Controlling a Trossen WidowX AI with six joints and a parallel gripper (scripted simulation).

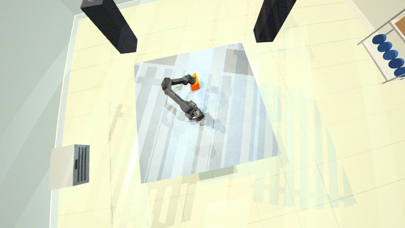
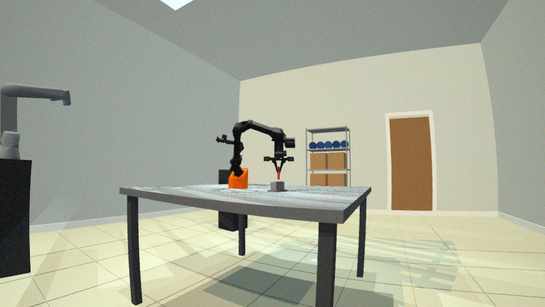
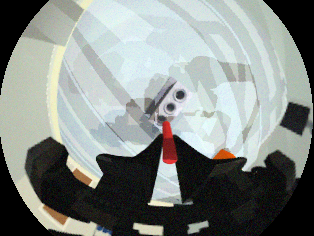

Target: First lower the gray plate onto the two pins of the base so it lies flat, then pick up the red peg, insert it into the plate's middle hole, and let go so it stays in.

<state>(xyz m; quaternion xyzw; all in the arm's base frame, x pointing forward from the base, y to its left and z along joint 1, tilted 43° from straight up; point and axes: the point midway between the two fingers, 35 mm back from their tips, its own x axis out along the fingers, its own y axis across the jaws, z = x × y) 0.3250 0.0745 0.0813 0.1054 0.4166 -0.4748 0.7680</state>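
My gripper (image 2: 278,171) (image 3: 166,137) is shut on the red peg (image 2: 278,175) (image 3: 170,150), which hangs upright with its lower end a little above the block in the exterior view. The gray plate (image 3: 175,101) lies on the base (image 3: 159,100), which shows as a gray block in the exterior view (image 2: 276,186). In the wrist view a row of round holes shows on the plate; the one nearest the peg is partly hidden by the peg's tip. Whether the tip touches the plate cannot be told. In the top view the arm hides plate, base and peg.
The table (image 1: 243,135) (image 2: 244,201) carries the arm's orange mount (image 1: 195,85) (image 2: 238,181), left of the block in the exterior view; its edge also shows at the lower right of the wrist view. Dark pillars, a shelf rack (image 2: 328,149) and a door stand away from the table.
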